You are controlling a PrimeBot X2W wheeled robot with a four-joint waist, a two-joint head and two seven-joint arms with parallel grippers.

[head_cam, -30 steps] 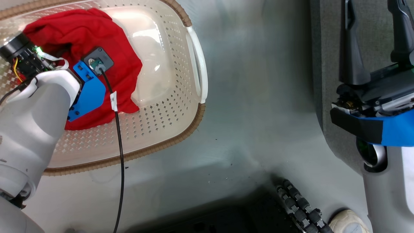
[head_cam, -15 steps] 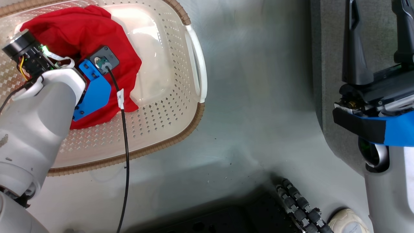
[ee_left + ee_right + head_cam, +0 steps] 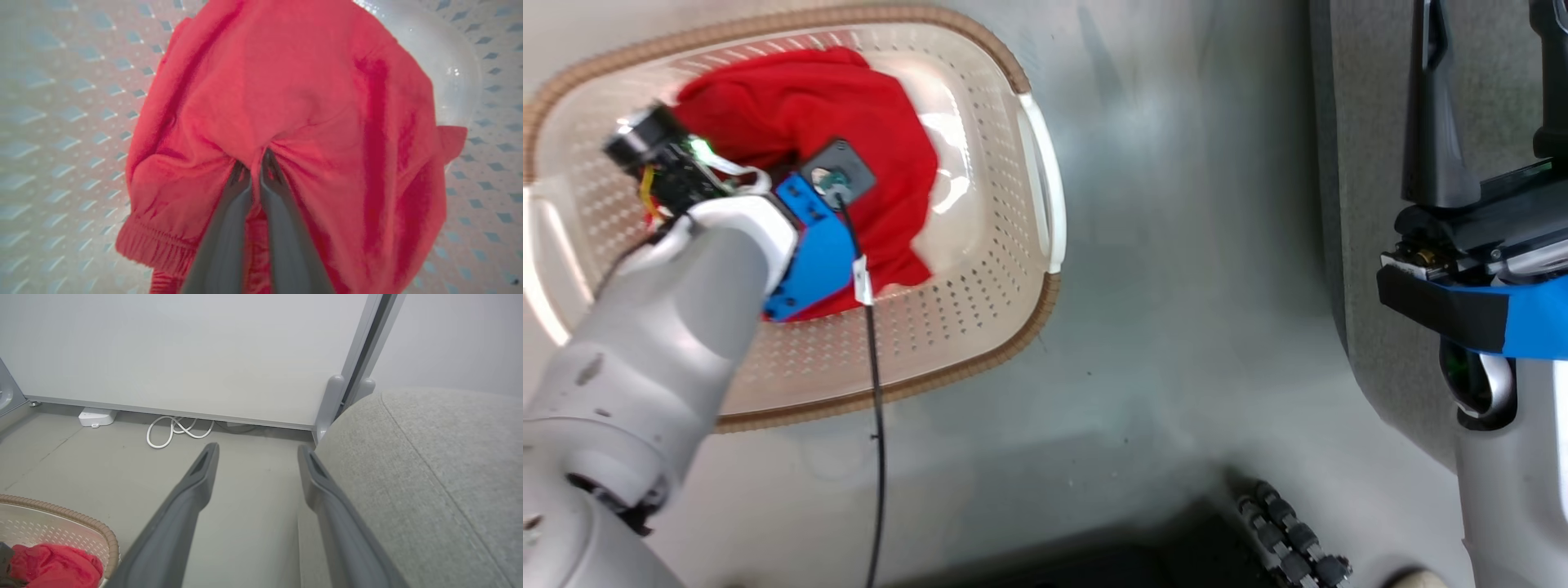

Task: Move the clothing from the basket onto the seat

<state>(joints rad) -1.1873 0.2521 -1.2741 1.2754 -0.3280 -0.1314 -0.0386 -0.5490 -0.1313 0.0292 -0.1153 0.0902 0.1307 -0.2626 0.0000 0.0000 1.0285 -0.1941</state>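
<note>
Left wrist view has the left claw (image 3: 256, 163) clenched on the clothing (image 3: 294, 81). Its two grey fingers (image 3: 229, 232) stand almost together, with a fold of red cloth pinched between their tips and creases fanning out from the pinch. The garment lies in a heap inside the basket (image 3: 61, 122), on its pale perforated bottom, and an elastic cuff (image 3: 155, 249) shows at the lower left of the heap.

From the head view, the basket sits on the grey floor (image 3: 1176, 286), with a brown rim and a white handle on the side toward the seat (image 3: 1364, 245). The left arm (image 3: 670, 343) reaches down into it and covers part of the red cloth.

The right claw (image 3: 257, 453) is released and holds nothing. Its fingers are spread wide over the floor, just beside the seat's rounded grey edge. A white cable (image 3: 175, 430) lies coiled at the foot of the wall (image 3: 184, 355).
</note>
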